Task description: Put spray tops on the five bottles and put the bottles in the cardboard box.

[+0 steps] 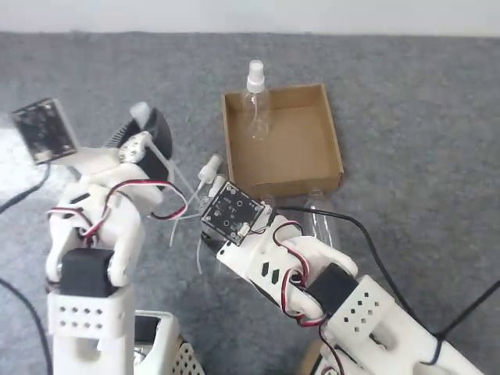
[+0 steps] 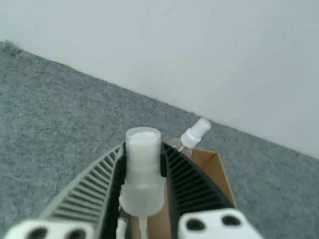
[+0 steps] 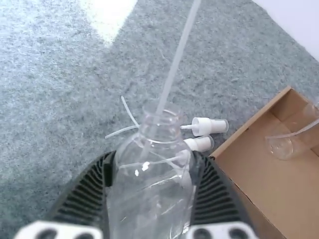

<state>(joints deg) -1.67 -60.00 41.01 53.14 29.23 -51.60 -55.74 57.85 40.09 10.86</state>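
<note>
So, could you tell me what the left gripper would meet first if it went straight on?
Probably the carpet or the wall: beyond the spray top in the left gripper, the cardboard box lies below and to the right. The capped bottle stands in it; depth is unclear.

Grey short-pile carpet [image 1: 422, 94] covering the whole work surface, plain pale wall [image 1: 312, 16] along its far edge, brighter washed-out patch [image 3: 109, 12] on the carpet, possibly sunlight, hard to tell
</note>
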